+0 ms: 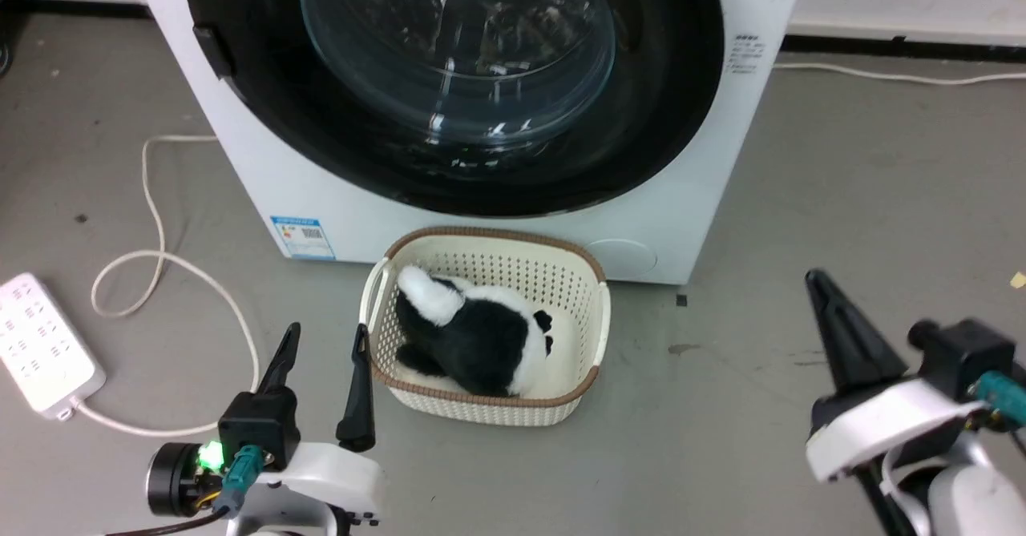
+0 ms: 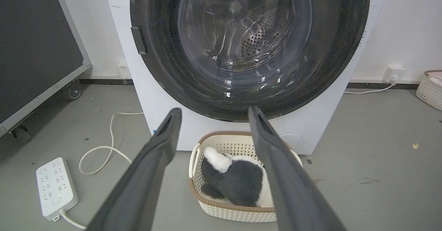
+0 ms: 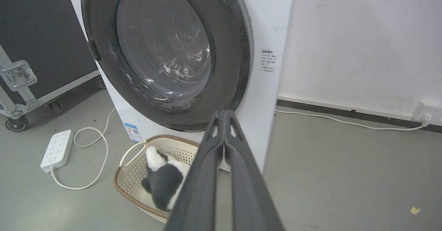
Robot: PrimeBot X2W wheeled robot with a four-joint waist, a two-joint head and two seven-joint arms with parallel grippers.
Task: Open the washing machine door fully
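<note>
The washing machine door (image 1: pixel 457 47) lies against the front of the washing machine (image 1: pixel 240 175), its black ring and glass bowl facing us. In the right wrist view it looks flush with the white panel, though we cannot say for certain that it is latched. A small dark handle tab (image 1: pixel 215 51) sits on the door's left edge. Well to the left of the washing machine, on the grey floor (image 1: pixel 842 199), we see a white power strip (image 1: pixel 40 344) whose cord (image 1: pixel 152 223) loops toward the machine's left corner. Nearer, in front of the machine's left half, our left gripper (image 1: pixel 329 329) hovers with its two fingers spread well apart and nothing between them. Just in front of the machine's base stands a cream basket (image 1: pixel 489 235) holding a black-and-white plush toy (image 1: pixel 473 336). Out in front of the machine's right side, our right gripper (image 3: pixel 223 113) has its fingers pressed together tip to tip, gripping nothing.
</note>
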